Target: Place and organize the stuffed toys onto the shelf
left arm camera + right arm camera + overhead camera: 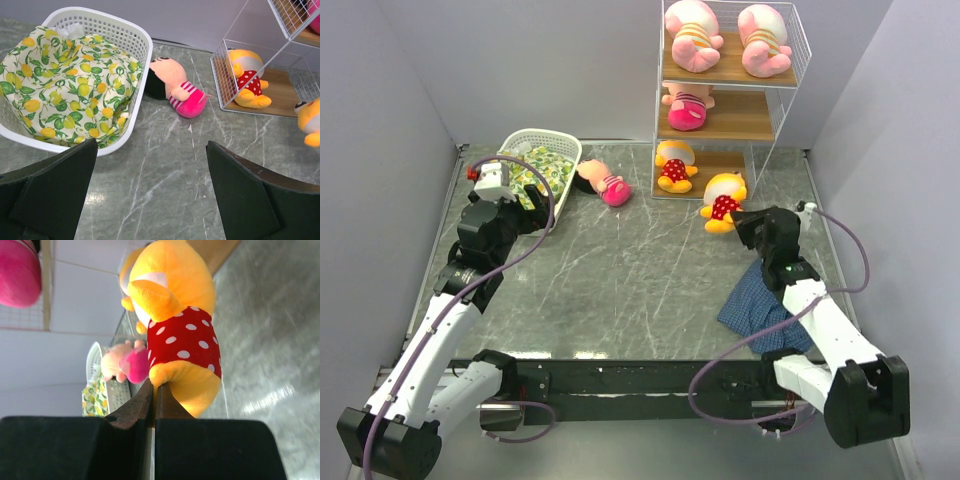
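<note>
Top external: right pincer (738, 220) closed against a bear (723, 200) before the shelf (740, 115); left pincer (152, 145) gapes near basket (142, 45), doll (177, 92).

The middle of the tabletop (620, 290) lay bare, an open lane from the arms' bases toward the shelf (760, 120). At back left, the basket (563, 147) and the fallen doll (605, 183) just beside it blocked that corner. The loose bear (723, 198), with the right claw (740, 220) closed against it, stood before the bottom tier's free right half; the shelved bear (674, 165) took the left. The middle tier was free right of the shelved doll (687, 108). The left piglet (693, 35) and right piglet (763, 40) filled the top.
</note>
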